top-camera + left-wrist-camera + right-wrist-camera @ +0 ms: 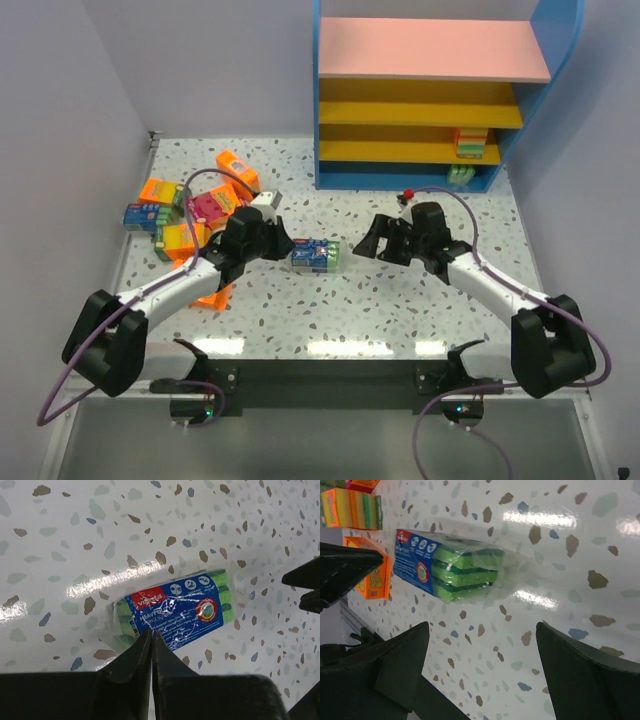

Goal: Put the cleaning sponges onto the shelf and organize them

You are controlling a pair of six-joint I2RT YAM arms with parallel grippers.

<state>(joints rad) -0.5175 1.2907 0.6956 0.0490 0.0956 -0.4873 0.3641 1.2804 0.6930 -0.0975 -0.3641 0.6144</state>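
A blue pack of cleaning sponges (316,256) with green edges lies flat on the speckled table between my two arms. My left gripper (283,245) is at its left side. In the left wrist view the left gripper (151,636) is shut, tips together at the near edge of that pack (175,610), and I see nothing between them. To the pack's right my right gripper (372,243) stands open; in its wrist view this gripper (482,630) is a short way from the pack (445,570). The blue-framed shelf (430,50) stands at the back right and holds a sponge pack (470,143).
More sponge packs lie in a heap at the left: orange ones (237,168) (160,192) (180,240), a magenta one (212,205) and a blue one (145,215). Another orange pack (212,295) lies under the left arm. A green pack (460,177) sits at the shelf's bottom.
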